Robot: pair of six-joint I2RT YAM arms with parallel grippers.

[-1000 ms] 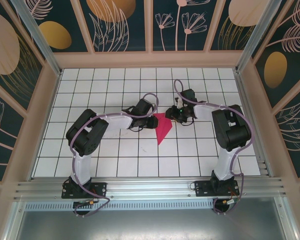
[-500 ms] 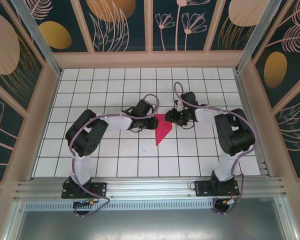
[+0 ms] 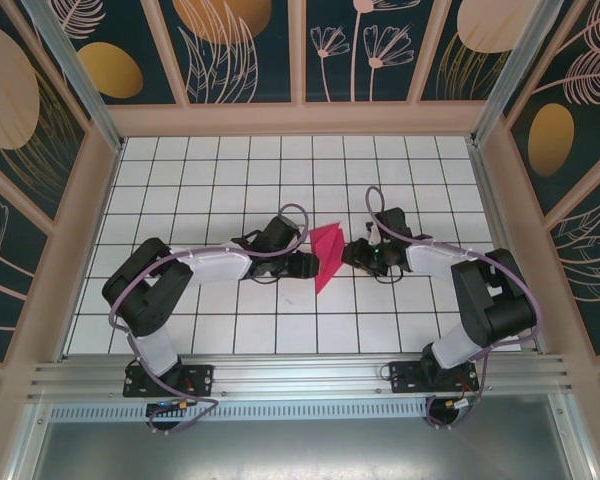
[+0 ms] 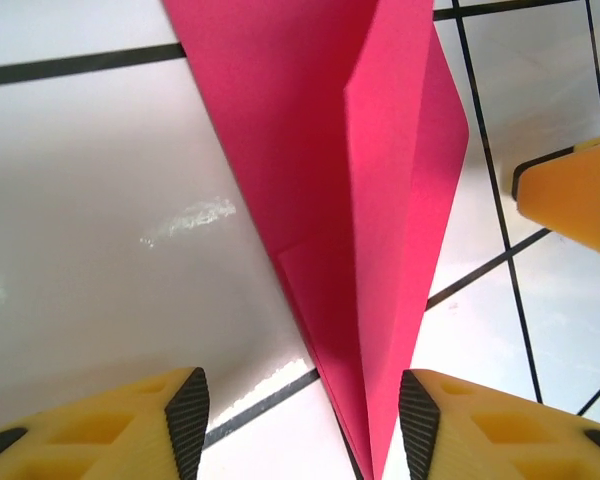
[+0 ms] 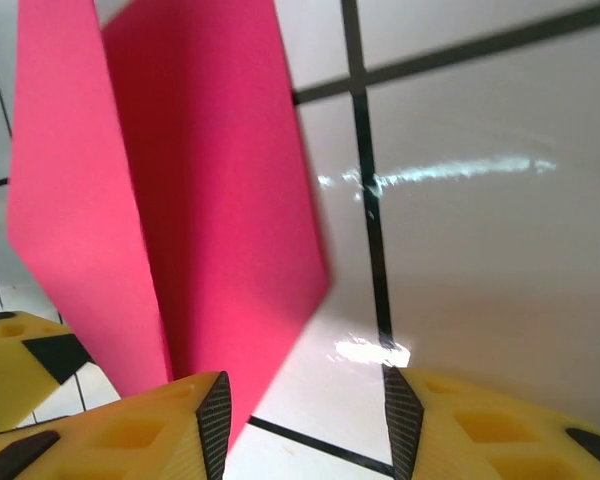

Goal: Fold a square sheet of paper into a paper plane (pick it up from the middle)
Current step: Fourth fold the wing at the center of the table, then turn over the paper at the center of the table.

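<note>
On the white tiled table (image 3: pixel 180 160), left of centre: left gripper (image 3: pixel 306 266), low over the surface, jaws parted to a moderate gap, nothing clamped. In the left wrist view, black pads (image 4: pixel 188 415) well apart, with the paper's narrow tip between them, close to one pad but not pinched.

At centre: folded pink paper (image 3: pixel 327 255), a slim pointed shape, tip toward the arm bases, one flap raised along a crease.

Right of centre: right gripper (image 3: pixel 348 258), just beside the paper, likewise part open and holding nothing. In the right wrist view, paper edge next to one finger (image 5: pixel 215 420).
</note>
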